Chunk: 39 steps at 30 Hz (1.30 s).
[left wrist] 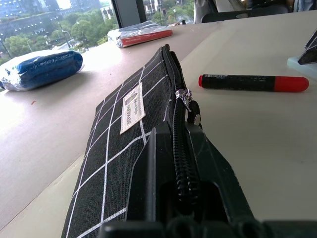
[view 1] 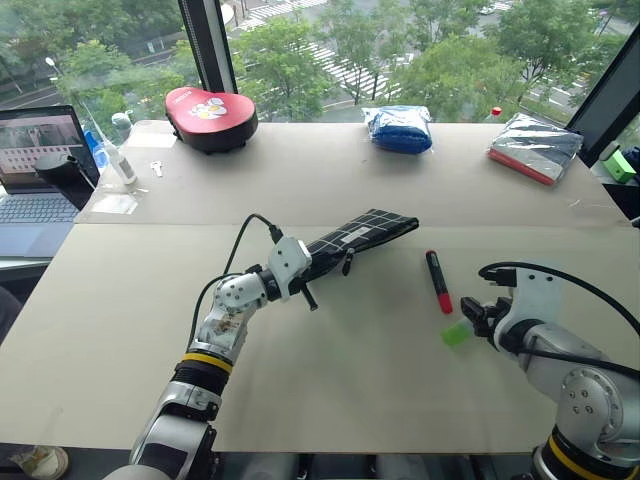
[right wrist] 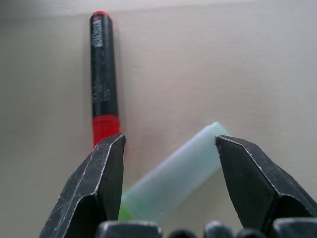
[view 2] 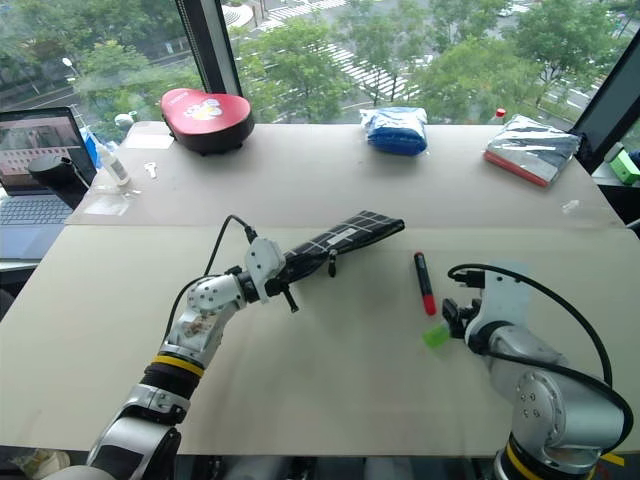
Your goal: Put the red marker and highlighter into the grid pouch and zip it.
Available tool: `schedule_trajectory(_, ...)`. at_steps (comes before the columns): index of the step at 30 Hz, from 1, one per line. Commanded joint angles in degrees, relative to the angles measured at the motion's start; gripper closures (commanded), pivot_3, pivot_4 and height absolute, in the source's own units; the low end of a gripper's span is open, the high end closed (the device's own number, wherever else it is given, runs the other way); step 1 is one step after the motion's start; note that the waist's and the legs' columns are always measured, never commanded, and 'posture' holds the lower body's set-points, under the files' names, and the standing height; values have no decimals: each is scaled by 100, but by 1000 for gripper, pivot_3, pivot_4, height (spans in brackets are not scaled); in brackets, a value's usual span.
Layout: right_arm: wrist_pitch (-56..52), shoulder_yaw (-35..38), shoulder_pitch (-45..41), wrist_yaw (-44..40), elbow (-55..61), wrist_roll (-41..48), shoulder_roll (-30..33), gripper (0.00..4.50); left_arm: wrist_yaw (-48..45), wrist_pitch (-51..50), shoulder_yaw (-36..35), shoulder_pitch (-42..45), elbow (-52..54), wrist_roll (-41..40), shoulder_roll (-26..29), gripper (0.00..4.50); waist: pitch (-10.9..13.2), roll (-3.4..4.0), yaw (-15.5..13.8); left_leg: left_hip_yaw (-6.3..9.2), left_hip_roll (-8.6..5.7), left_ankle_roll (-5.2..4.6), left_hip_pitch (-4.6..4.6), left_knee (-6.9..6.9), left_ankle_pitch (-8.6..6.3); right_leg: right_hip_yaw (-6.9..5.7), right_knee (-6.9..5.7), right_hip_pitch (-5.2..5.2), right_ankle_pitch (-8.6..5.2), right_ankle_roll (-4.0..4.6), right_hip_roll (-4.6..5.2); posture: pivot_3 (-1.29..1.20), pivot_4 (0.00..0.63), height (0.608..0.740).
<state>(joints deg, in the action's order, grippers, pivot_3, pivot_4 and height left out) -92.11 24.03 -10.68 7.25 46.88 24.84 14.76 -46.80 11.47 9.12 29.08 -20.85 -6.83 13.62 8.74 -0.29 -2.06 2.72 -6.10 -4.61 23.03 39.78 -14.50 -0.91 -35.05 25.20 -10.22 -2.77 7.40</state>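
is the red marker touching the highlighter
Apart. The right wrist view shows bare table between the red marker and the highlighter; the left eye view shows the same gap.

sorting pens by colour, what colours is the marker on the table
Half black, half red: the red marker, clearest in the left wrist view.

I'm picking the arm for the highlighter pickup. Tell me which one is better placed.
Right. The right gripper is open, with the highlighter lying between its fingers on the table. The left gripper is shut on the grid pouch, holding its edge, so it is busy.
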Motion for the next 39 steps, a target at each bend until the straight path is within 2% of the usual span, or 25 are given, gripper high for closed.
schedule_trajectory(1, -39, -100, 97, 382, 324, -82, -62, 1303, 27, 143, -51, 115, 34, -8, 5, 4500, 0, 0, 4, -1, -1, 0, 0, 0, 0, 3, 0, 1, 0, 0, 0, 0, 150, 740)
schedule_trajectory(12, -39, -446, 296, 931, 459, -124, -580, 1303, 151, 214, -134, 119, -64, -10, 30, 4500, -1, 1, 65, 0, 1, -16, -9, -4, -9, 4, -1, -3, 0, 0, -7, 0, 150, 740)
schedule_trajectory(21, -39, -417, 458, 1180, 345, -348, -807, 1303, 179, 220, -173, 160, -94, -21, 43, 4500, -1, 1, 86, 1, 1, -14, -16, -7, -9, 3, -1, -7, 0, 0, -9, 0, 150, 740)
schedule_trajectory(26, -39, -390, 420, 1210, 301, -460, -821, 2699, 171, 218, -206, 181, -113, -22, 51, 4500, -4, -3, 89, 2, 0, -16, -21, -6, -10, 3, 1, -13, -1, -1, -9, 0, 150, 740)
schedule_trajectory(31, -39, -394, 296, 1150, 270, -605, -726, 4449, 169, 213, -222, 209, -132, -27, 58, 4500, -4, -4, 103, 2, 0, -21, -23, -5, -13, 5, 1, -15, -1, -1, -10, 0, 150, 740)
schedule_trajectory(39, -39, -418, 162, 1013, 124, -803, -602, 4449, 172, 195, -240, 209, -110, -32, 73, 4500, -4, -3, 135, 1, 1, -20, -21, -6, -12, 7, 0, -12, -1, -1, -11, 0, 150, 740)
